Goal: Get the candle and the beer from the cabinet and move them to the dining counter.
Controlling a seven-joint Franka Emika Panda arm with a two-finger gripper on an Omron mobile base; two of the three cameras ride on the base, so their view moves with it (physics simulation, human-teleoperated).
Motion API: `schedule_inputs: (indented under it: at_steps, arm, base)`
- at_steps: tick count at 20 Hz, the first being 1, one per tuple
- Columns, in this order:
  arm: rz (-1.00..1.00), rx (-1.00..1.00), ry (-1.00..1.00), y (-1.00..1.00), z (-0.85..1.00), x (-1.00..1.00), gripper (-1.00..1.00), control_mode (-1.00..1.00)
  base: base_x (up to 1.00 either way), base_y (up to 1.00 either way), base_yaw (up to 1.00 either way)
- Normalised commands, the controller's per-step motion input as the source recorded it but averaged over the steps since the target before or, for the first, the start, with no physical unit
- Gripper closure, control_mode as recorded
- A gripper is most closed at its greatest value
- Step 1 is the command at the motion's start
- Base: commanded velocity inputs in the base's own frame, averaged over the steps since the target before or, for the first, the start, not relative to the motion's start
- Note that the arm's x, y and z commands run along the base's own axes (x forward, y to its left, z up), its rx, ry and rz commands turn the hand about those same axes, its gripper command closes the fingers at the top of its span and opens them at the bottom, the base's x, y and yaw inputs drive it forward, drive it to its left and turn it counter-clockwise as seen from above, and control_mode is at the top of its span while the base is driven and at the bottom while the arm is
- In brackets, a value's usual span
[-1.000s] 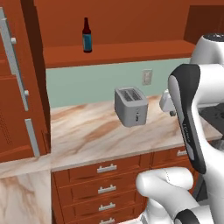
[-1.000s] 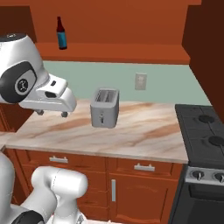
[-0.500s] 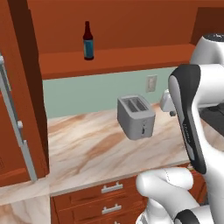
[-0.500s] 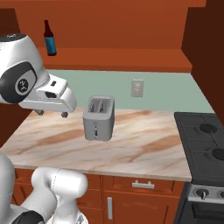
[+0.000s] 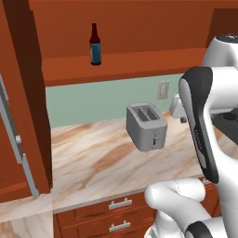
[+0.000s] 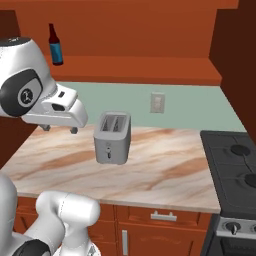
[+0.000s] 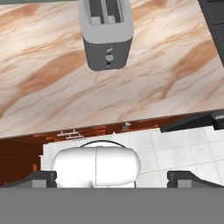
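Note:
The beer [image 5: 95, 45] is a slim dark bottle with a blue label, upright on the inner shelf of the open cabinet [image 5: 125, 62]; it also stands at the shelf's left end in the right base view [image 6: 55, 45]. The cabinet [image 6: 145, 68] hangs above the marbled counter, and its door [image 5: 21, 97] swings out at the left. My gripper [image 6: 59, 129] hangs in front of the counter, well below the beer and apart from it, pointing down. In the hand view the gripper [image 7: 114, 179] is open, its dark fingertips [image 7: 41, 178] far apart with nothing between them. The candle and the dining counter are out of view.
A grey toaster [image 5: 146, 126] stands mid-counter [image 5: 93, 162], also seen from the right [image 6: 113, 136] and from above [image 7: 106, 33]. A black stove [image 6: 235, 170] adjoins the counter on the right. Drawers [image 5: 116, 216] run below the counter. A wall outlet [image 6: 157, 102] sits behind the toaster.
The whole scene grew larger and shifted between one second ago and half a second ago, so the base drove closer to the counter. Since then hardly anything has changed; the gripper stays open.

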Motion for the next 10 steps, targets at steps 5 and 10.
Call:
schedule_inputs:
  at_steps: [5,10]
  arm:
    - [0.0,0.0,0.0,0.0,0.0,0.0,-1.0,1.0]
    - [0.0,0.0,0.0,0.0,0.0,0.0,-1.0,1.0]
  base:
    - [0.55,-0.02,0.09]
    - [0.66,-0.01,0.13]
